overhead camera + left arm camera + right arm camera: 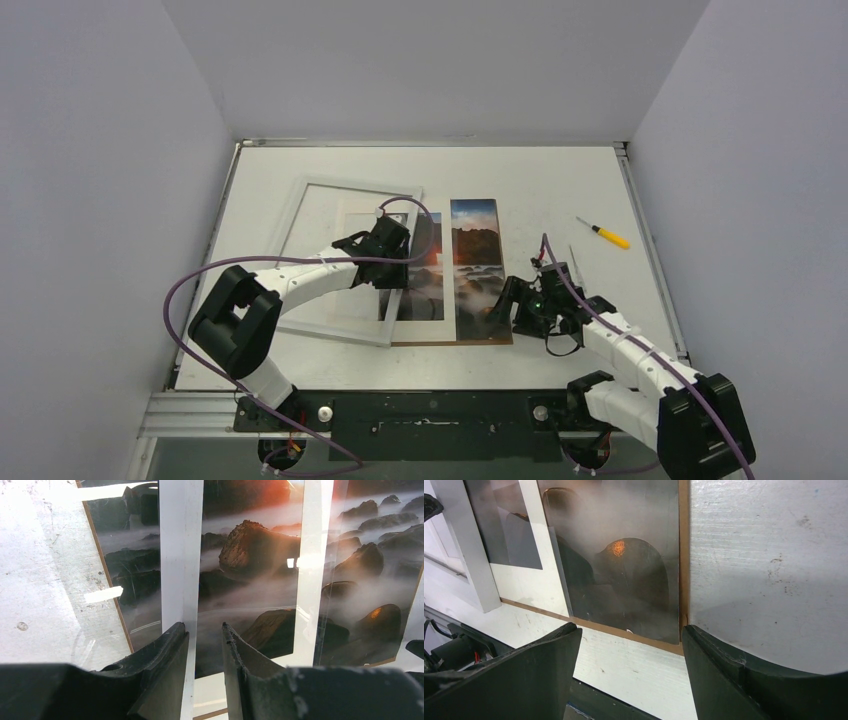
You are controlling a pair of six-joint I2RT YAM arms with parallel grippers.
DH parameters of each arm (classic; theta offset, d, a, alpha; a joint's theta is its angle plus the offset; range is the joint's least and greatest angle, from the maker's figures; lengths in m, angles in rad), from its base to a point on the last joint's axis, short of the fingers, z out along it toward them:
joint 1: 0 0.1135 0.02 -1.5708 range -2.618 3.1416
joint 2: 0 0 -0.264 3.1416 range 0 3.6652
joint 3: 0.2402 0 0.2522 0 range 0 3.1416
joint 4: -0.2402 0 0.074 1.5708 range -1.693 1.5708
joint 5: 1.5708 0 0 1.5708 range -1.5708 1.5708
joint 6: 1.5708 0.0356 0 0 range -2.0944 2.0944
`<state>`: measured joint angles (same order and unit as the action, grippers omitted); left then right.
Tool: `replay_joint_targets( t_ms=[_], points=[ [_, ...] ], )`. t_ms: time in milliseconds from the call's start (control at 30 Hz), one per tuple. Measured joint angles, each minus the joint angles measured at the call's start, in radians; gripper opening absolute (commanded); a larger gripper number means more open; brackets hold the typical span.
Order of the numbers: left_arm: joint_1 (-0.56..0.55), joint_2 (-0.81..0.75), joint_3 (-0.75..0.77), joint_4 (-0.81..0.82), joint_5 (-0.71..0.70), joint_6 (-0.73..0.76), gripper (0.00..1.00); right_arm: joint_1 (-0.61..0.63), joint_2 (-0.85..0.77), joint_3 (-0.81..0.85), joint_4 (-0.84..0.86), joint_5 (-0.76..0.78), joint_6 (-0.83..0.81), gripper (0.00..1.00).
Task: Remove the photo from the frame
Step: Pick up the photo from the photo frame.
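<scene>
frame slid left, print only partly bare on its board

the frame [340,332]: flat white rectangle with wide bars, lying skewed on the left half of the counter [560,190]. its right bar [181,555] crosses the left part of the photo [475,260].

the photo: thin glossy rectangle at mid-counter, orange glow at centre, dark rounded rocks [260,545] in pale mist. it lies flat on a brown fibreboard backing board [682,555] that shows as a thin rim along its right and near edges. a second pale strip runs down the print further right; can't tell what it is.

left pincer [395,262]: over the frame's right bar, matte black fingers [165,660] set narrow. the white bar runs into the gap [205,627] on the left-finger side, and dark print shows beside the other finger. can't tell if it's clamped.

right pincer [505,310]: spread wide, nothing between the curved black fingers [724,670]. it sits low by the photo's near right corner [624,570], the board edge in the gap.

counter is white and scuffed [774,555]. a yellow-handled screwdriver [606,234] lies well apart to the right.
</scene>
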<state>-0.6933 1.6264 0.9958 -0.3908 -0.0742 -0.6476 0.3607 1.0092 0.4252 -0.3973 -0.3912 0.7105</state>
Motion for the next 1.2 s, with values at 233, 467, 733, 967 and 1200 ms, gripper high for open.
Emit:
replay_joint_targets(
  t_ms=[233,467,733,967,1200],
  points=[
    [0.0,0.0,0.0,0.0,0.0,0.0,0.3,0.0,0.039,-0.005,0.029,-0.012,0.0,0.72],
    [0.0,0.0,0.0,-0.001,0.0,0.0,0.3,-0.002,0.05,-0.012,0.046,-0.025,-0.003,0.67],
    [0.0,0.0,0.0,-0.001,0.0,0.0,0.29,-0.002,0.049,-0.013,0.045,-0.026,-0.011,0.66],
    [0.0,0.0,0.0,-0.001,0.0,0.0,0.29,-0.002,0.049,-0.012,0.048,-0.05,-0.016,0.66],
    [0.0,0.0,0.0,-0.001,0.0,0.0,0.29,-0.002,0.049,-0.01,0.054,-0.072,-0.015,0.69]
  ],
)
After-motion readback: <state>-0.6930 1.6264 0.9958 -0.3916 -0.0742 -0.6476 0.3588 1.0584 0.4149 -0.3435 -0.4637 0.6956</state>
